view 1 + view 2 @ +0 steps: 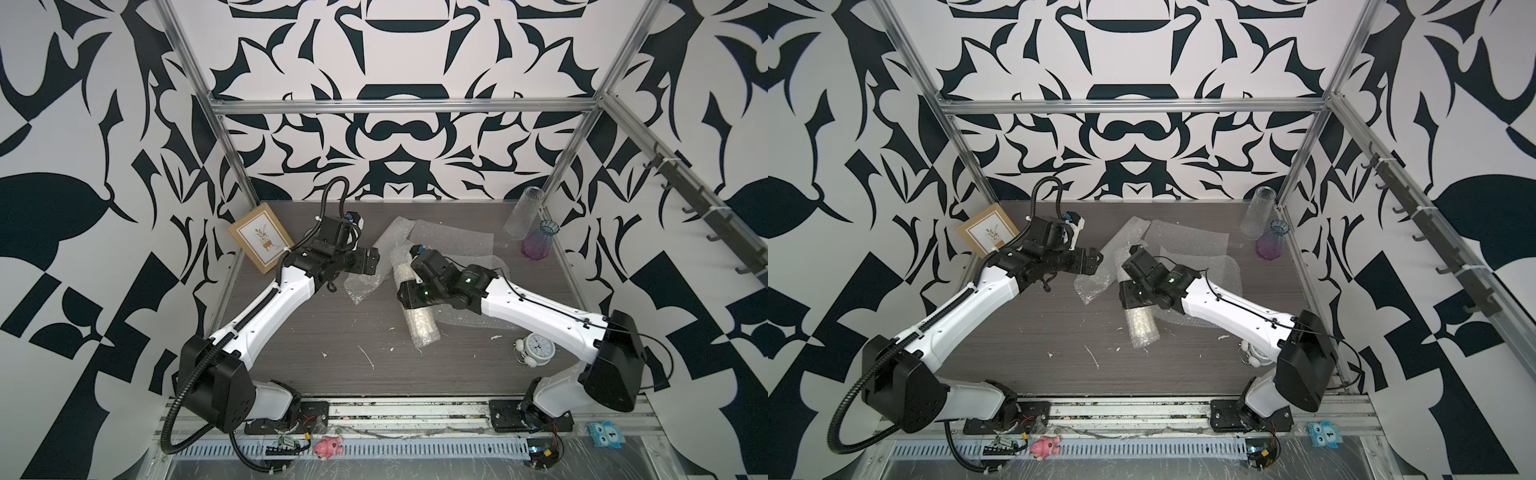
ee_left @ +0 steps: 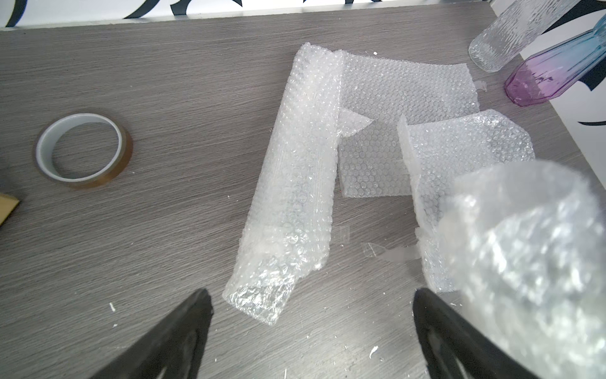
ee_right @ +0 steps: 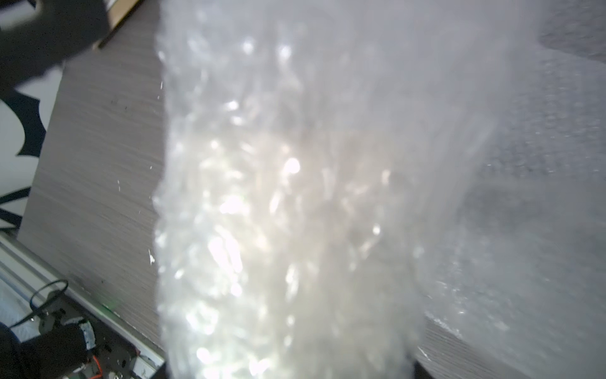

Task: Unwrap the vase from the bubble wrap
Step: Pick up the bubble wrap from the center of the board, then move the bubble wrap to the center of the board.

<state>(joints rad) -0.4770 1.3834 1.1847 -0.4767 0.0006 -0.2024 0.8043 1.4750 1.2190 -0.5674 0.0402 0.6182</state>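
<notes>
The vase is hidden inside a roll of bubble wrap [image 1: 420, 326] [image 1: 1142, 328] held slantwise above mid-table; only a pale shape shows through the plastic [image 3: 285, 213]. My right gripper [image 1: 409, 297] [image 1: 1128, 296] [image 3: 288, 374] is shut across the middle of this bundle, which fills the right wrist view. My left gripper [image 1: 373, 258] [image 1: 1096, 259] [image 2: 311, 293] is open and holds nothing. It hangs just left of the bundle's far end [image 2: 524, 249]. A loose curled sheet [image 2: 295, 183] [image 1: 361, 286] lies on the table in front of its fingertips.
More loose sheets [image 1: 453, 239] [image 2: 403, 95] lie behind and under the right arm. A clear ribbed glass [image 1: 521, 214] and a blue-purple glass [image 1: 538, 241] stand at the back right. A picture frame [image 1: 261, 237], a tape roll [image 2: 83, 149] and an alarm clock [image 1: 536, 347] are also there.
</notes>
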